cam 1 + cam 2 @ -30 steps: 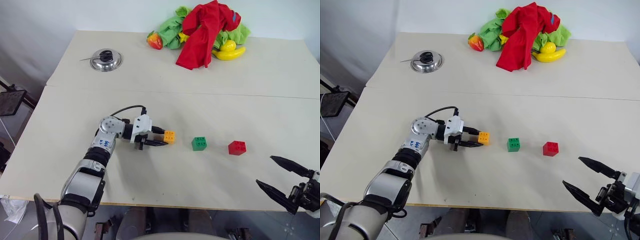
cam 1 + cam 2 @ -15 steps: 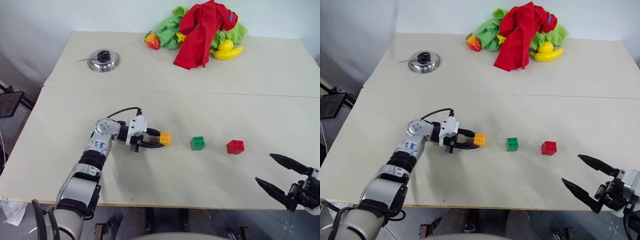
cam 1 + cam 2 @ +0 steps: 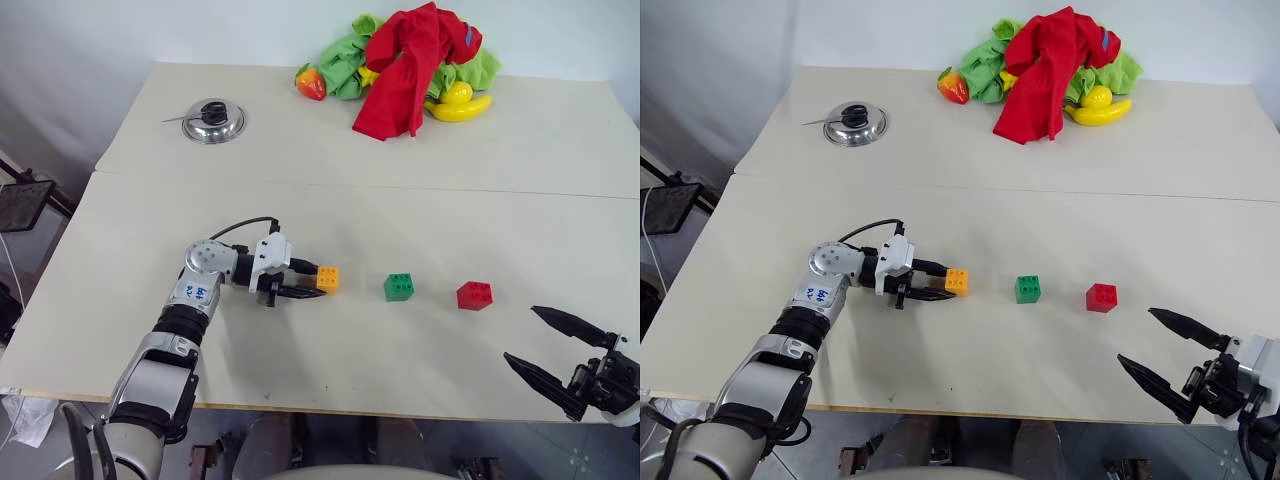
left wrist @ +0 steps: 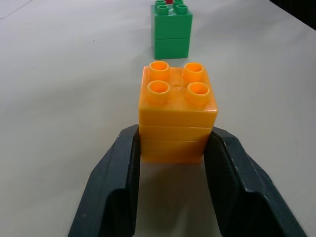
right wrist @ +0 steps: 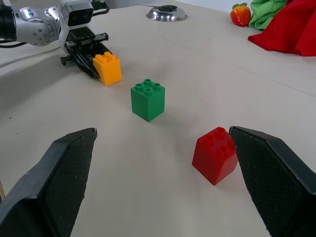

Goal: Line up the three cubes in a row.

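Three cubes sit on the table (image 3: 150, 420) toward its near edge, in a rough row across: orange cube (image 3: 327, 278), green cube (image 3: 400, 286) in the middle, red cube (image 3: 474, 295) nearest the right edge. Gaps approx even; all upright, studs up.

L gripper (image 3: 307, 282) lies level on the table, jaws either side of the orange cube's lower half. L wrist view: pads (image 4: 123, 168) flank it closely, narrow spread; can't tell if they press it or have just let go. R gripper (image 3: 555, 350) hangs off the near right corner, jaws spread wide, nothing in them.

Handling (my read): cubes look like hard, light plastic w/ smooth, slick sides, so stiff and not fragile. They'd slide easily on the table and could twist if pinched off-centre. Best hold is on two flat opposite faces, low and square, not on the studs.

Views: L wrist view looks straight down the row, green directly behind orange w/ a sliver of red beyond, so alignment reads well there. R wrist view shows spacing from the side and red sitting turned a bit vs. green. Head views add far-edge clutter: lid (image 3: 212, 120), cloths (image 3: 410, 60), toy fruit (image 3: 458, 103).
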Tool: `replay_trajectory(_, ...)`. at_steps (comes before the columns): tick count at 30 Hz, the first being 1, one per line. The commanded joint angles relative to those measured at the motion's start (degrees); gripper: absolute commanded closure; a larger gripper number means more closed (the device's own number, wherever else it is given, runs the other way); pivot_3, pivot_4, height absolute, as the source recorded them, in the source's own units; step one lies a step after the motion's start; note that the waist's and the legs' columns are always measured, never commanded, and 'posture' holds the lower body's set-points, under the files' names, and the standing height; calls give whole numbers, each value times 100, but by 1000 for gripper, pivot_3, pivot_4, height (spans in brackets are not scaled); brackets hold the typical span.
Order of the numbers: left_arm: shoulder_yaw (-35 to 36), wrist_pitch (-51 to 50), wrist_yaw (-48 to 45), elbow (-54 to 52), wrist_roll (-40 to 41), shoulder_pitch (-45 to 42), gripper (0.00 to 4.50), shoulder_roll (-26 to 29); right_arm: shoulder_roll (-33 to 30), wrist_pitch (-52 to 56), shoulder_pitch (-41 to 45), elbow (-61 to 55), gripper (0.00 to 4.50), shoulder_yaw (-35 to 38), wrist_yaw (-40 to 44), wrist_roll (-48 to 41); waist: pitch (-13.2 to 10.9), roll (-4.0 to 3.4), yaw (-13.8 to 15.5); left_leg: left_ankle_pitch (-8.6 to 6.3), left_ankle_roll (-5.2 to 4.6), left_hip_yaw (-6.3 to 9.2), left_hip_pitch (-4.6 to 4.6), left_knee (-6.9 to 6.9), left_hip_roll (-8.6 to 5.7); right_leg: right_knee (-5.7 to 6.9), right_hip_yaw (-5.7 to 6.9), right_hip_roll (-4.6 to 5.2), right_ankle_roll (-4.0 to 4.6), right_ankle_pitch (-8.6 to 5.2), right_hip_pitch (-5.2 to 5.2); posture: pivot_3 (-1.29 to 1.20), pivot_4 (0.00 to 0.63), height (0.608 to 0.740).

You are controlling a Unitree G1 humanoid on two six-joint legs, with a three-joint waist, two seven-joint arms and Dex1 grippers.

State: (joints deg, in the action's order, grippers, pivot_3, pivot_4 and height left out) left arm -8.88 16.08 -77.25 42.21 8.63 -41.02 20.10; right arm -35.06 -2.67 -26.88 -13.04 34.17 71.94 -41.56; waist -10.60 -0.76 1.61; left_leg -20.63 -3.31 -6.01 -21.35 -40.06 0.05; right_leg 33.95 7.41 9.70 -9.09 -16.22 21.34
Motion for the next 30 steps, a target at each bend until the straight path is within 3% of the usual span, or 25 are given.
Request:
replay_trajectory(1,153,-178,-56,-341,232,174,1350,55,-31,-31,31,9,0,68,29,-36,0,0,-17,0,0,0,0,0,0,1,-1,0,0,0,1,0,150,740)
replay_trajectory(5,610,-599,-501,-1005,869,601,90,543,-124,-52,176,123,0,112,148,-45,-2,2,-64,-1,2,-3,-6,5,4,2,-2,-1,1,0,14,0,150,740)
replay_trajectory(6,723,-721,-616,-1203,1010,761,20,741,-153,-66,204,166,0,136,202,-46,-2,3,-101,-1,3,-5,-6,6,6,1,-2,-3,2,-1,16,0,150,740)
replay_trajectory(13,1652,-1491,-441,-2687,1649,2257,20,1915,-376,-85,428,597,0,485,786,-397,-5,1,-178,-1,5,-2,-1,8,11,1,-3,-5,6,-3,10,0,150,740)
replay_trajectory(20,2644,-2095,527,-4066,2266,3376,20,1980,-433,-186,723,783,0,623,1037,-463,-6,1,-110,-6,12,18,2,7,7,-2,0,13,9,-5,2,0,150,740)
replay_trajectory(25,2805,-2046,841,-4485,2213,3885,20,1891,-303,-263,736,848,0,580,1022,-397,-6,-3,-109,-8,17,13,6,19,7,-2,8,7,15,-8,2,0,150,740)
replay_trajectory(30,2701,-1788,1055,-4287,2068,3772,20,1776,-362,-374,964,1095,0,495,1082,-252,-6,-2,-97,-7,15,7,8,15,6,0,2,7,13,-7,1,0,150,740)
